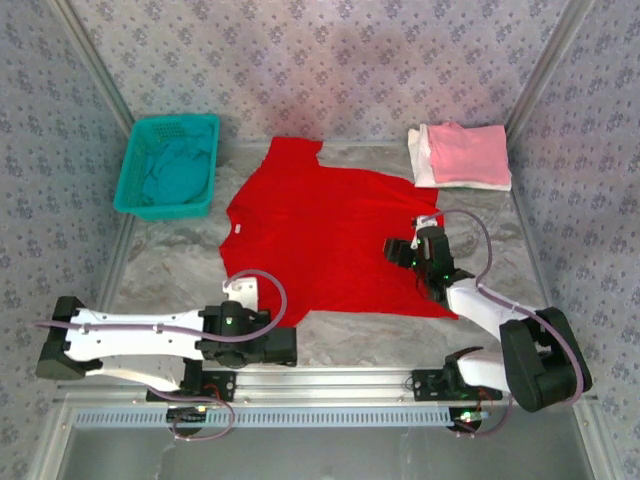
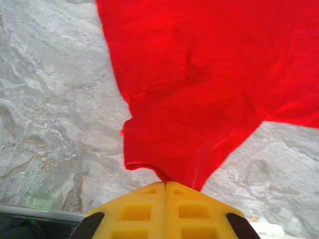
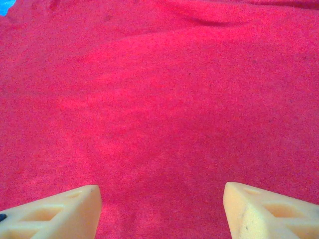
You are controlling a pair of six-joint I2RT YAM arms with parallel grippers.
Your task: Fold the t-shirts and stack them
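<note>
Teal basket [image 1: 165, 207] holds a teal shirt [image 1: 172, 172]. My left gripper [image 2: 165, 184] pinches the red shirt [image 2: 199, 89] by its sleeve; my right gripper [image 3: 159, 206] hangs spread over the cloth.

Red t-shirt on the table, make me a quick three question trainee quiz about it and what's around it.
1. True or false: the left end effector is shut on the red t-shirt.
2. Which lies on top of the white t-shirt? A) a teal one B) the pink t-shirt C) a red one
3. Short answer: what is the right end effector open above?
Key: 1 true; 2 B; 3 the red t-shirt.
</note>
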